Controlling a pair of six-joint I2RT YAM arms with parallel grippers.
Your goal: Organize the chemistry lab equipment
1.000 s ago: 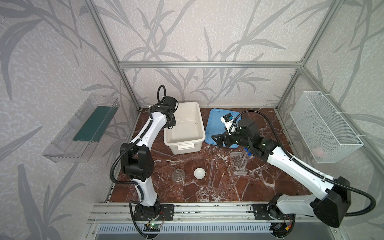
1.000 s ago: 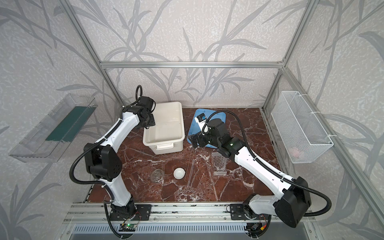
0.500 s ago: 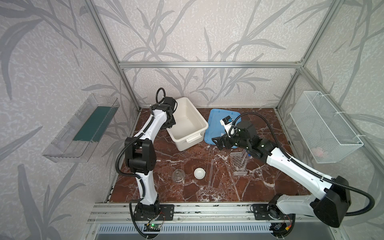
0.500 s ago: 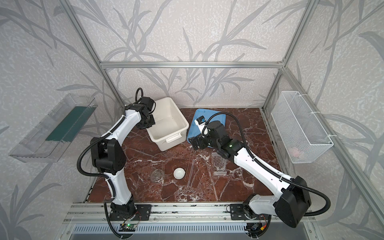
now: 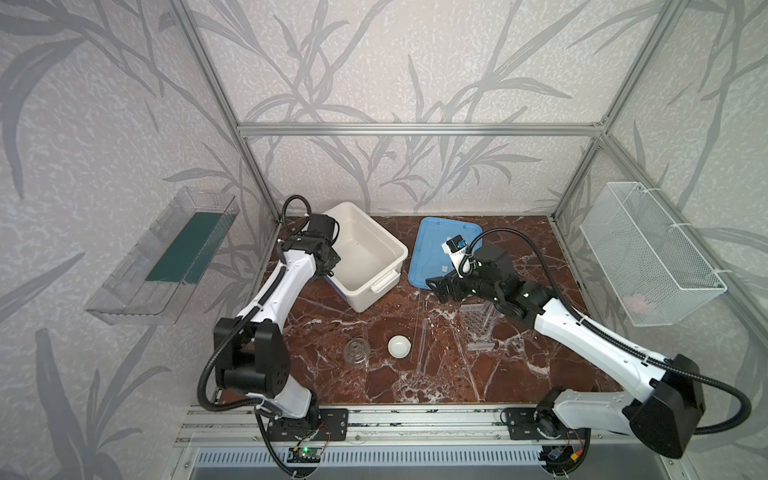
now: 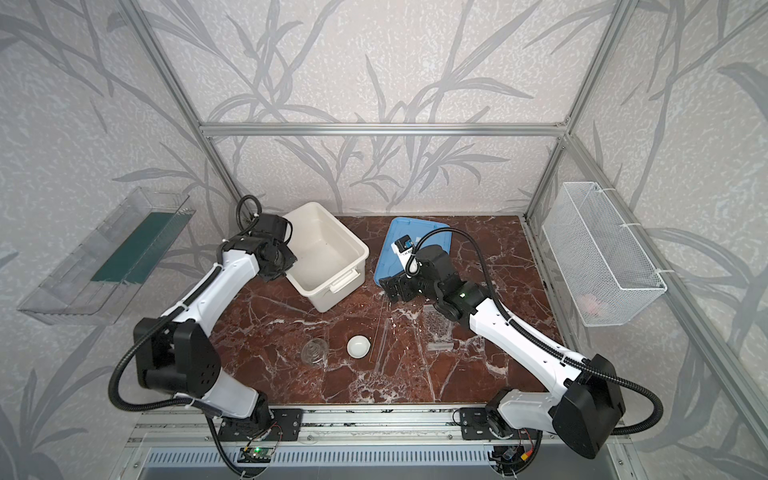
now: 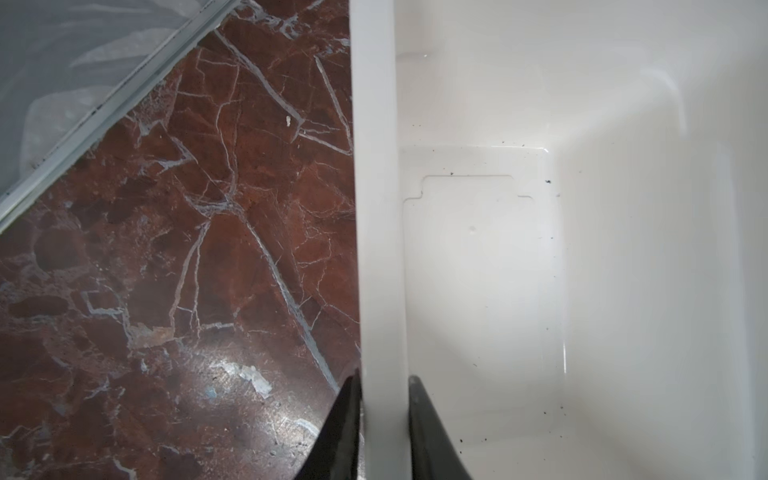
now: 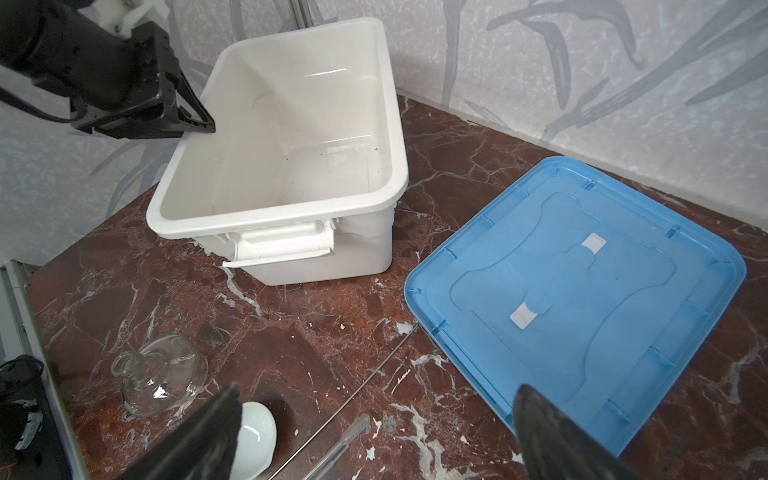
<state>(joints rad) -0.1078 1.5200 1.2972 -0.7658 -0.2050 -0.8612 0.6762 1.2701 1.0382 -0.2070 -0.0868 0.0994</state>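
- Left gripper is clamped on the long rim of the white box, one finger outside the wall and one inside. A second ago its jaws stood wider at that same rim.
- That grip has swung the box. It sat square to the back wall and now lies diagonally, its handled end turned toward the middle of the table. I judge that it is being brought nearer the glassware for filling; it is still empty.
- Near the front, the flask is small, clear and seemingly upright. The dish sits just beside it, round, white and apart from it.
- Right of the dish lies the thin rod, with clear tubes alongside, faint against the marble.
- Behind them the blue lid lies flat, off the box. At its near edge the right gripper hovers low, jaws wide and empty, having barely moved.
- Farthest right, the clear honeycomb rack sits partly under the right arm. I cannot pick out any blue-capped tubes with certainty.
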